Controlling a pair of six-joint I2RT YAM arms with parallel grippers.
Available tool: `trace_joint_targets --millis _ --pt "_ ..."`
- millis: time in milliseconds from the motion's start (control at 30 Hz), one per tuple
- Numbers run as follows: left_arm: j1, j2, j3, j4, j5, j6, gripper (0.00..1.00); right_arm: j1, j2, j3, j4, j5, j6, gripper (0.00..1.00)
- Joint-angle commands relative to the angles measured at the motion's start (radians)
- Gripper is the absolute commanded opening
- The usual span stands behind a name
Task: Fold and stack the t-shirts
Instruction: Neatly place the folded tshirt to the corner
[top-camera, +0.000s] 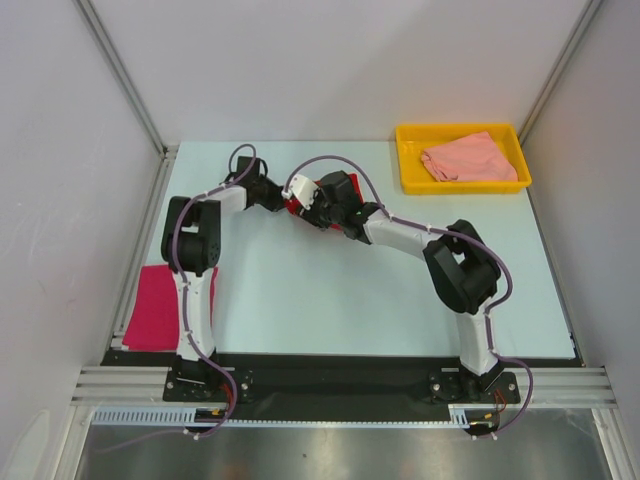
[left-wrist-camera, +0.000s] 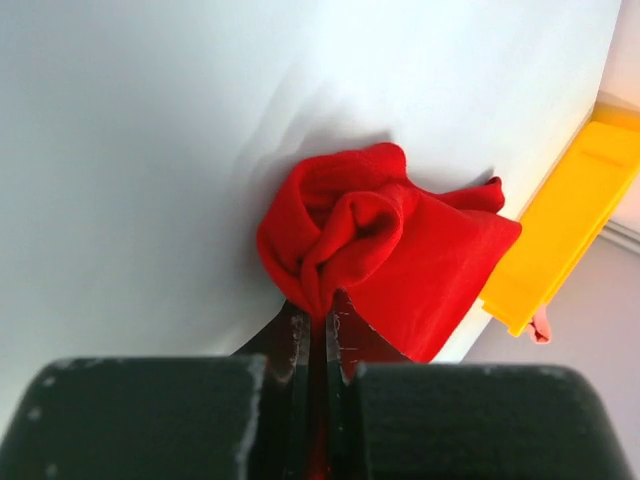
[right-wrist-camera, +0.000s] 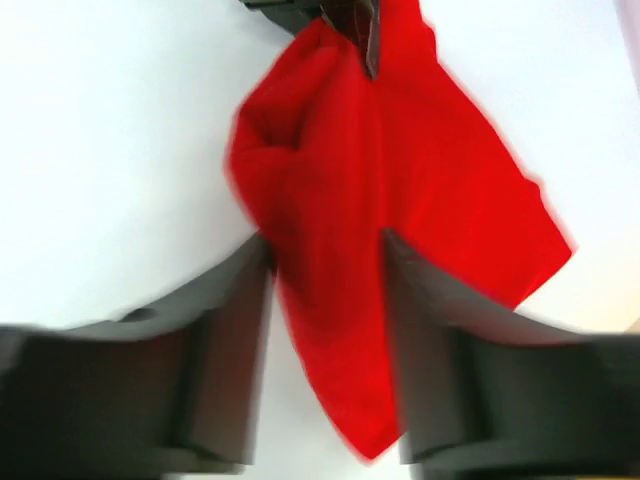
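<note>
Red t-shirt (top-camera: 294, 206): bright red plain cloth, bunched into loose folds, not laid flat.
Red t-shirt, place: far middle of the table (top-camera: 330, 300), between the two gripper heads, which hide most of it in the top view.
Red t-shirt, axis: in the right wrist view the bunch (right-wrist-camera: 400, 200) runs lengthwise from the top of the frame to the bottom, with a broad flap spreading to the right.
Left gripper (left-wrist-camera: 320, 320): fingers pressed almost together, pinching a fold of the red cloth (left-wrist-camera: 400, 240) at its rolled end.
Right gripper (right-wrist-camera: 325, 260): fingers stand apart and red cloth fills the gap between them. The view is blurred, but they do not clamp it.
Magenta t-shirt (top-camera: 150, 305): flat, folded rectangle at the left edge of the table, beside the left arm, which covers its right margin. The long axis runs near to far.
Salmon t-shirt (top-camera: 470, 160): pale pink, crumpled, lying inside the yellow tray (top-camera: 410, 170) at the far right corner.
</note>
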Motion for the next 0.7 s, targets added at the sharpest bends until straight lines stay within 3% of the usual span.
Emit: trace_joint_targets --millis 0,33,133,200,467,667 --pt "-0.004 -0.045 -0.008 -0.048 -0.091 0.088 0.00 -0.004 -0.111 -0.023 0.032 0.060 0.128 0.66" --pt "-0.006 -0.072 -0.021 -0.066 -0.103 0.102 0.00 -0.008 -0.127 -0.053 0.030 0.099 0.160 0.77" --pt "-0.003 -0.170 -0.054 -0.144 -0.175 0.182 0.00 -0.022 -0.205 -0.093 -0.115 0.156 0.317 0.84" --pt "0.002 -0.221 -0.071 -0.212 -0.209 0.228 0.00 -0.016 -0.260 -0.142 -0.166 0.166 0.381 0.94" --pt "0.026 -0.495 -0.156 -0.436 -0.385 0.291 0.00 0.065 -0.677 -0.404 -0.339 0.206 0.539 0.98" --pt "0.028 -0.625 -0.246 -0.543 -0.451 0.277 0.00 0.107 -0.866 -0.538 -0.404 0.224 0.584 1.00"
